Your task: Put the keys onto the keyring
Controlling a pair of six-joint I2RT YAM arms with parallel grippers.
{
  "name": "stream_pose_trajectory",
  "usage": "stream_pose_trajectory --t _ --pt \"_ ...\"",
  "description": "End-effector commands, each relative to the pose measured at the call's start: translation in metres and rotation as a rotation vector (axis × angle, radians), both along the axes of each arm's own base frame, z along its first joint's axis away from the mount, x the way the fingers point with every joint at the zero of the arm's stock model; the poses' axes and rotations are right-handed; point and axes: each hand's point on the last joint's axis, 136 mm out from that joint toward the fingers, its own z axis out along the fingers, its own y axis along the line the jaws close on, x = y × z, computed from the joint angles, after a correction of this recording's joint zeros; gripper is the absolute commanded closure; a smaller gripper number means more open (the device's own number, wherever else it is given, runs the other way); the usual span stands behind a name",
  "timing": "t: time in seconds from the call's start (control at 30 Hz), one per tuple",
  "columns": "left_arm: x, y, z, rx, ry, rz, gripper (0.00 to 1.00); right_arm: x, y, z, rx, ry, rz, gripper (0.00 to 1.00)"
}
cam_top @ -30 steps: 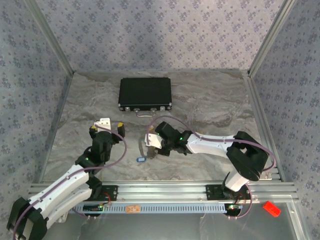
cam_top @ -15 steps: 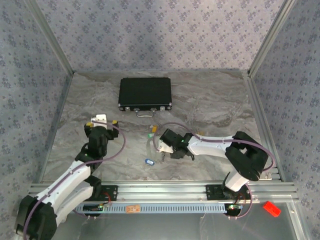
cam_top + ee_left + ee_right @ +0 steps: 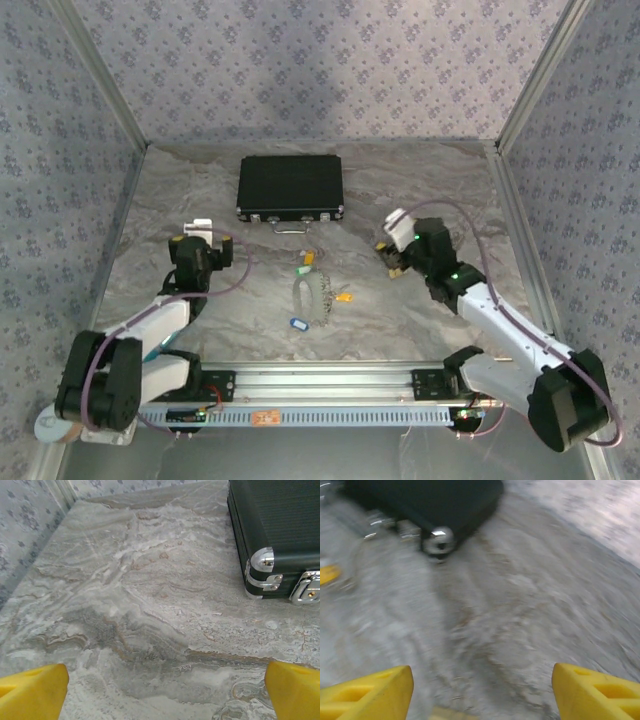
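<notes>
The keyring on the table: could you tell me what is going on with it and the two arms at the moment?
Nothing is being handled just now. The keyring lies on the table between the two arms, in front of the black case. A yellow-headed key sits at its right side, but it is too small to tell whether it is threaded on. The left gripper and the right gripper are both open and empty, each off to its own side of the ring.
</notes>
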Motion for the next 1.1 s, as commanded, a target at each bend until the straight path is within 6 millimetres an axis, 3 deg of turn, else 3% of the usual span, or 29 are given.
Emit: stream_pose_trajectory --t 0.0,0.1,0.2,0.37,0.43,0.57,0.73,0.9,1.07 --pt "0.024 -0.007 0.022 -0.034 -0.110 -0.051 0.00 0.028 -0.037 -0.010 0.141 -0.053 -0.176 0.27" --pt "0.032 -0.005 0.010 -0.021 -0.103 -0.057 0.00 0.044 -0.072 -0.028 0.154 -0.120 -0.273 0.29" --pt "0.036 -0.009 0.009 0.009 -0.102 -0.104 0.00 0.049 -0.085 -0.049 0.175 -0.121 -0.292 0.30" --pt "0.038 0.008 -0.003 -0.044 -0.145 -0.070 0.00 0.052 -0.084 -0.059 0.167 -0.132 -0.265 0.32" --pt "0.040 0.008 -0.013 -0.067 -0.147 -0.092 0.00 0.054 -0.090 -0.065 0.198 -0.122 -0.274 0.33" --pt "0.047 0.011 -0.015 -0.088 -0.123 -0.094 0.00 0.053 -0.105 -0.069 0.282 -0.116 -0.307 0.32" --pt "0.051 0.049 -0.018 -0.109 -0.092 0.126 0.00 0.067 -0.118 -0.084 0.327 -0.055 -0.356 0.30" --pt "0.051 0.048 -0.018 -0.103 -0.090 0.128 0.00 0.070 -0.131 -0.086 0.319 -0.056 -0.440 0.22" --pt "0.052 0.045 -0.018 -0.105 -0.086 0.110 0.00 0.071 -0.131 -0.084 0.317 -0.061 -0.440 0.20"
